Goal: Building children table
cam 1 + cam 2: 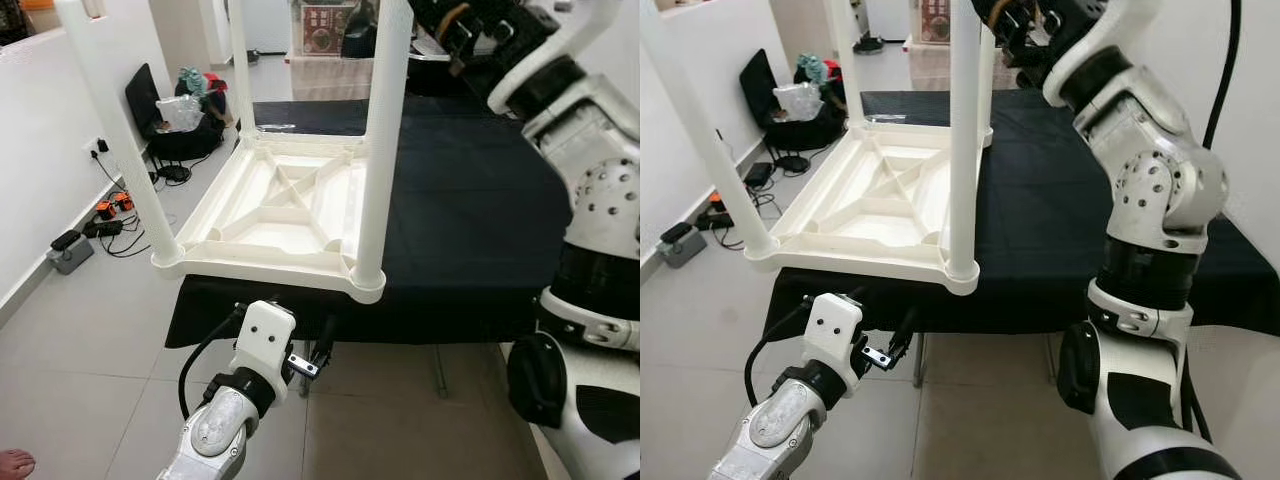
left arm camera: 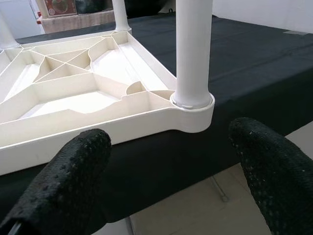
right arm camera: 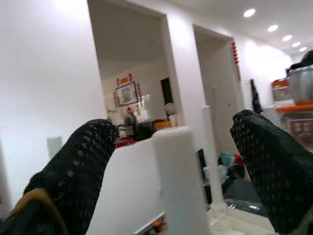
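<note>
On the black-covered work table [image 1: 470, 200] in front of you sits the white kids' table [image 1: 275, 205], upside down — ribbed underside up, hanging a bit over the near-left edge of the cloth. Legs already stand in its corner sockets. The near-right leg [image 1: 382, 140] is the one in hand.

Your right gripper [image 3: 171, 161] is up high at the top of that leg, fingers spread wide w/ the leg's end between them, not touching (so nothing held). Your left gripper [image 2: 171, 171] is low, in front of the table edge and a little above the table's top, facing the leg's socket [image 2: 193, 105]; its fingers are wide apart too, empty.

Risks, as I judge them: the leg may not be fully seated, so closing the right fingers off-centre or pushing sideways could tilt it or lever it out. The tabletop overhangs the cloth — a hard downward shove near that corner could tip or slide the whole thing toward the floor.
</note>
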Controlling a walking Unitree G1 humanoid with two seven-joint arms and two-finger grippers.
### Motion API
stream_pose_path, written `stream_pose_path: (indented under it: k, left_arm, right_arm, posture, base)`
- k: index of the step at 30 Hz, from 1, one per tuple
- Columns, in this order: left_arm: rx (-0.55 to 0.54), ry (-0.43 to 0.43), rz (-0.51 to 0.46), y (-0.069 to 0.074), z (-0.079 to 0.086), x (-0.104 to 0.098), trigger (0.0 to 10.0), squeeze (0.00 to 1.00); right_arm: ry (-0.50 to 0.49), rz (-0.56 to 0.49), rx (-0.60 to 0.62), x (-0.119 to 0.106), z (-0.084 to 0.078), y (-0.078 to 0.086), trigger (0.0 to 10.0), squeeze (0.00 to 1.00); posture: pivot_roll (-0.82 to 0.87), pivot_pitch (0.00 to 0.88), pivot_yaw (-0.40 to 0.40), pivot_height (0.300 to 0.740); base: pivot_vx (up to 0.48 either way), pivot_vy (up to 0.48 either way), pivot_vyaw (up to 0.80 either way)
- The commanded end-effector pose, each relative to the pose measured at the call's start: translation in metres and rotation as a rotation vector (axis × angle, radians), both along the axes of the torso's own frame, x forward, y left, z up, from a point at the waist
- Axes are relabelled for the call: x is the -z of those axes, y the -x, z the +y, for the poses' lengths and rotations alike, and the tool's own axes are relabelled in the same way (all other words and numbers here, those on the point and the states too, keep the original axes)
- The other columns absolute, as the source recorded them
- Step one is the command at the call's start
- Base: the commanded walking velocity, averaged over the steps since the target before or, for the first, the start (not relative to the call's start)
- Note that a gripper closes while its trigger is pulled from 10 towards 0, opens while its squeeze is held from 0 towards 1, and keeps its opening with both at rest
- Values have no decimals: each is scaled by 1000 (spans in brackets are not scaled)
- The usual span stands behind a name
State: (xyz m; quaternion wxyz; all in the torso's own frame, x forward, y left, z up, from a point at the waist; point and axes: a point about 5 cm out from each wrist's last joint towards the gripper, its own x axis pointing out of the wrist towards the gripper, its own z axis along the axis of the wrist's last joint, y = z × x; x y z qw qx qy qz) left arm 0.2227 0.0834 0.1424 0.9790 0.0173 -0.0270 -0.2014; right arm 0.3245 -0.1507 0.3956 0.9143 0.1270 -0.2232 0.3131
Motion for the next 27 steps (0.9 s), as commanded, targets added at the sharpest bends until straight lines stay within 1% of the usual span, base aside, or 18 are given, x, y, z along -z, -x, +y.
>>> stream_pose_path:
  k: [1,3,4,9,10,14,15,16,17,19,20,21,22,23,24,25,26,27]
  left_arm:
    - [-5,-9,11,0,1,1,10000,0]
    - [-6,-8,11,0,0,1,10000,0]
    - [-6,-8,11,0,0,1,10000,0]
    - [-12,-6,11,0,0,0,10000,0]
    - [-12,-6,11,0,0,0,10000,0]
    - [-14,-4,10,1,0,0,10000,0]
    - [-14,-2,8,1,0,-1,10000,0]
    - [-14,-2,8,1,0,-1,10000,0]
    - [-14,-2,8,1,-1,-1,10000,0]
    - [-15,2,4,1,-1,-2,10000,0]
    - [-15,4,3,1,-2,-2,10000,0]
    - [-15,4,3,1,-2,-2,10000,0]
    - [-16,5,2,1,-2,-3,10000,0]
    - [-15,5,1,1,-3,-3,10000,0]
    - [-15,5,1,1,-3,-3,10000,0]
    - [-12,6,0,2,-4,-3,10000,0]
    - [-12,6,0,2,-4,-3,10000,0]
    - [-12,7,0,3,-5,-3,10000,0]
  right_arm:
    - [4,16,-48,-1,11,-1,10000,0]
    - [9,31,-71,3,20,-4,10000,0]
    - [9,31,-71,3,20,-4,10000,0]
    - [24,32,-76,4,33,-12,10000,0]
    - [24,32,-76,4,33,-12,10000,0]
    - [54,72,-6,7,42,-25,10000,0]
    - [78,88,49,9,42,-31,10000,0]
    - [78,88,49,9,42,-31,10000,0]
    - [96,96,88,11,41,-34,10000,0]
    - [116,154,174,16,37,-44,10000,0]
    - [130,181,236,18,33,-49,10000,0]
    - [130,181,236,18,33,-49,10000,0]
    - [140,197,279,20,30,-52,10000,0]
    - [124,213,307,20,25,-55,10000,0]
    - [124,213,307,20,25,-55,10000,0]
    - [114,206,371,17,17,-59,10000,0]
    - [114,206,371,17,17,-59,10000,0]
    - [109,202,380,14,13,-59,10000,0]
  posture:
    - [-6,10,-23,740]
    - [-2,14,-29,740]
    - [-2,14,-29,740]
    - [2,19,-37,740]
    - [2,19,-37,740]
    - [2,22,-43,740]
    - [1,23,-45,740]
    - [1,23,-45,740]
    - [1,24,-46,740]
    - [1,25,-48,740]
    - [1,25,-48,740]
    - [1,25,-48,740]
    - [1,25,-48,740]
    - [-1,22,-49,740]
    - [-1,22,-49,740]
    - [1,21,-53,740]
    - [1,21,-53,740]
    - [4,20,-56,740]
  base:
    - [0,0,0]
    - [0,0,0]
    - [0,0,0]
    - [0,0,0]
    - [0,0,0]
    - [0,0,0]
    - [0,0,0]
    - [0,0,0]
    - [0,0,0]
    - [0,0,0]
    - [0,0,0]
    - [0,0,0]
    - [0,0,0]
    - [0,0,0]
    - [0,0,0]
    - [0,0,0]
    - [0,0,0]
    - [0,0,0]
